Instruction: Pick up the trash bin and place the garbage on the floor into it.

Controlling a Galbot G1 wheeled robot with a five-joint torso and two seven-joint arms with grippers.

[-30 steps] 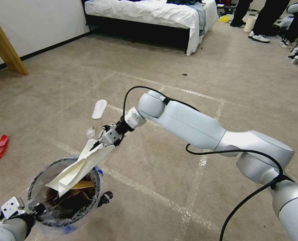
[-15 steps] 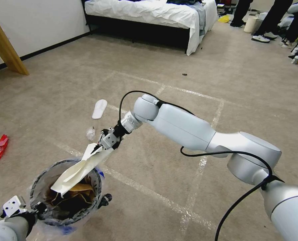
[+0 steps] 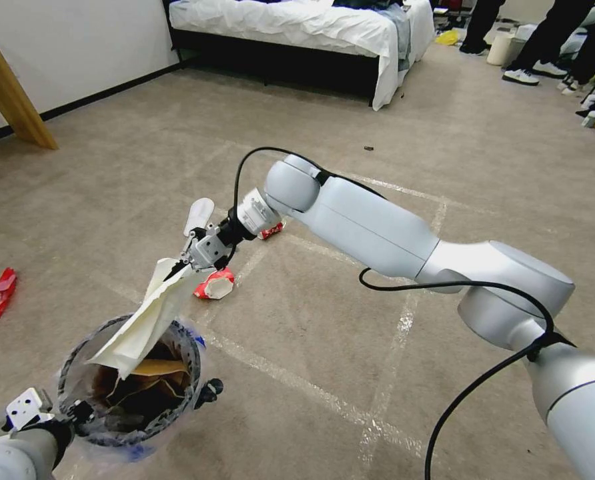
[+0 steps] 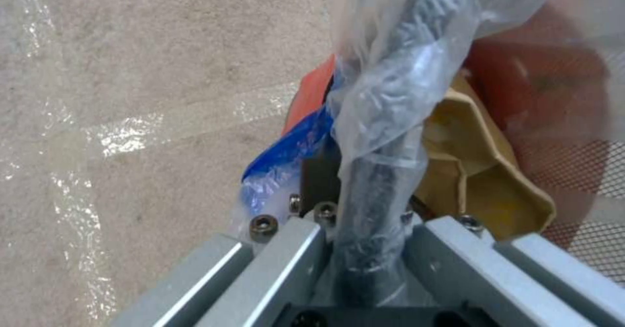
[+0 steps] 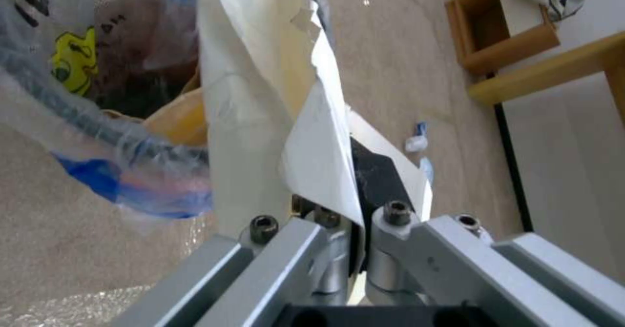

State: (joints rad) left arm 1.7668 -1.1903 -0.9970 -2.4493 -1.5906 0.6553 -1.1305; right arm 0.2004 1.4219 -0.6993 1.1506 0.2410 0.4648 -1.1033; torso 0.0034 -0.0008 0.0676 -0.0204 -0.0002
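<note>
Nearest the robot, low on its left: left gripper [image 3: 77, 412] clamped on the rim of the trash bin [image 3: 71, 373], which it holds by the near-left edge. In the left wrist view the fingers [image 4: 286, 249] pinch the dark rim under the crinkled clear liner with blue edging [image 4: 286, 156]; the red wall and a crumpled brown paper bag [image 4: 482, 171] show inside. Head view: the bin's mouth faces up, brown paper bag [image 3: 147, 377] lying within.

Just beyond, the right gripper [image 3: 185, 261] is closed on the upper end of a folded white paper [image 3: 144, 320]. The sheet hangs down and left from the fingers; its lower end sits over the bin opening, crossing the far rim. Right wrist view: the paper [image 5: 260, 97] is nipped between the fingertips [image 5: 384, 219], bin liner [image 5: 117, 136] beside it.

On the floor [image 3: 324, 347], just beside the right gripper: a crushed red-and-white paper cup [image 3: 214, 285] on a tape line. Farther on, a crushed red can [image 3: 271, 231] partly behind the wrist, and a white slipper [image 3: 199, 215]. At the far left, a red wrapper [image 3: 3, 291]. A bed [image 3: 297, 27] stands at the back.
</note>
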